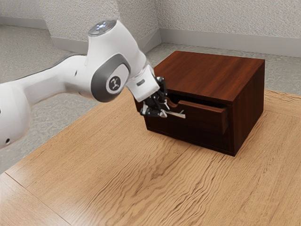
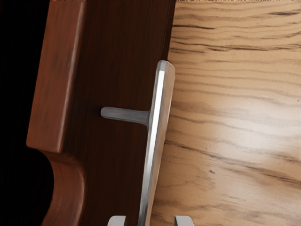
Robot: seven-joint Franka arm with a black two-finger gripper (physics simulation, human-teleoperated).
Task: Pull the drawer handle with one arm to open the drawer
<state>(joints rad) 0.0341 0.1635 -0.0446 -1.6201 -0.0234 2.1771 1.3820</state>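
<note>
A dark wooden cabinet [image 1: 211,70] stands on the table, and its drawer [image 1: 202,117] is pulled out a little, leaving a dark gap above its front. My black gripper [image 1: 162,112] is at the drawer's silver bar handle [image 1: 176,114], on the end nearer the exterior view's left. In the wrist view the handle [image 2: 157,132] stands off the drawer front [image 2: 117,70] on a short post and runs between my two fingertips [image 2: 117,220]. A gap shows on each side of the bar, so the gripper [image 2: 150,221] is open around it.
The light wooden table [image 1: 141,179] spreads in front of the cabinet and toward the exterior view's right. Grey carpet and a wall lie behind. The cabinet's side wall [image 1: 247,108] faces the exterior view's right.
</note>
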